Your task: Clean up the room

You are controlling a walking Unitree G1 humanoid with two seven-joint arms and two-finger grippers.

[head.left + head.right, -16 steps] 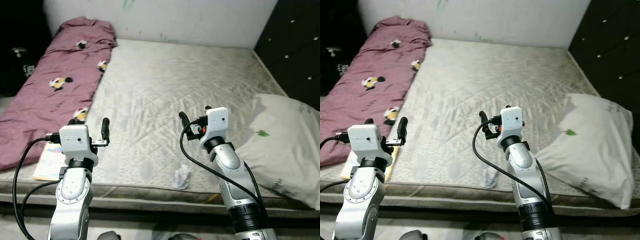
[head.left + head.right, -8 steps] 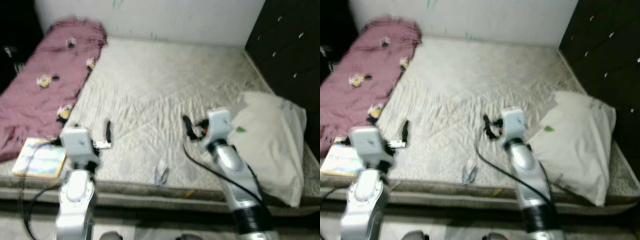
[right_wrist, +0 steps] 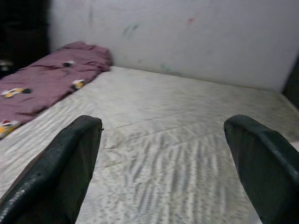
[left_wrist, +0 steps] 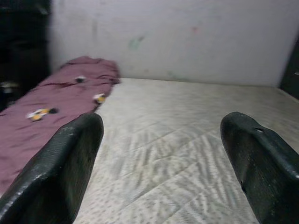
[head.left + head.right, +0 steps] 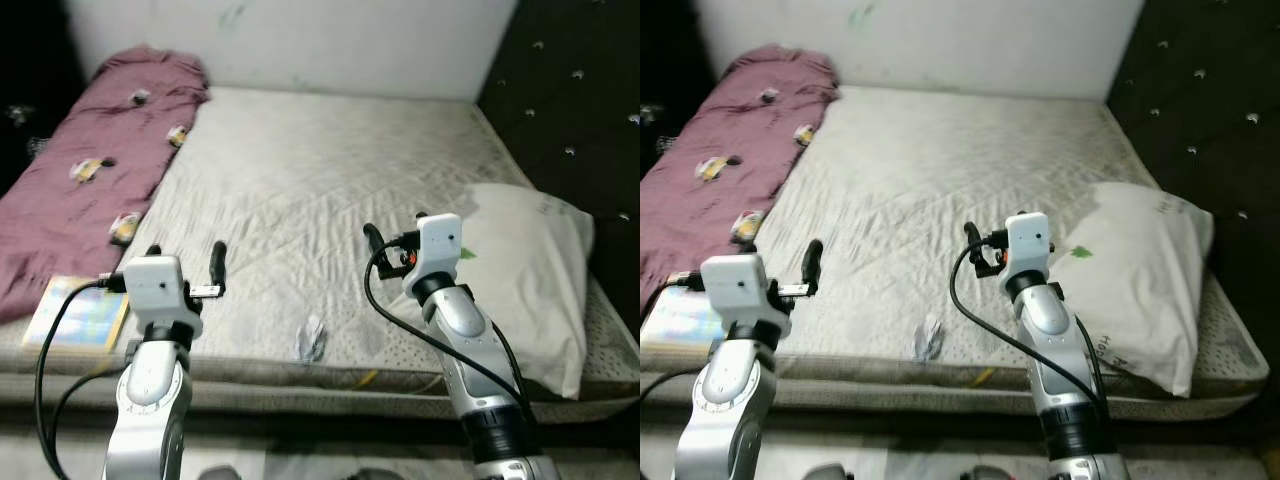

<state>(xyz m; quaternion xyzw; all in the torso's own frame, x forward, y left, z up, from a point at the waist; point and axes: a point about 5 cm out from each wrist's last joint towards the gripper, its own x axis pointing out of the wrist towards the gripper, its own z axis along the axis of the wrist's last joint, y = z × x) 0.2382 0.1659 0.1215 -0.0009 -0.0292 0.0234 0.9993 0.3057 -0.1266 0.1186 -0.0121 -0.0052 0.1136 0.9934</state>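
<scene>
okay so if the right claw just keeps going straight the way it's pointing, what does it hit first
Probably the bare mattress. The right claw is open, held above the near edge and aimed along the bed toward the white wall. Nothing lies between its fingers. If it runs level, the wall comes first; depth is hard to judge.

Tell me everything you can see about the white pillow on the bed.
The white pillow is large, soft-looking and wrinkled, with a small green mark near its inner edge. It lies flat on the grey mattress at the robot's right, beside the dark tufted panel, and reaches the mattress's front edge. No gripper touches it.
</scene>
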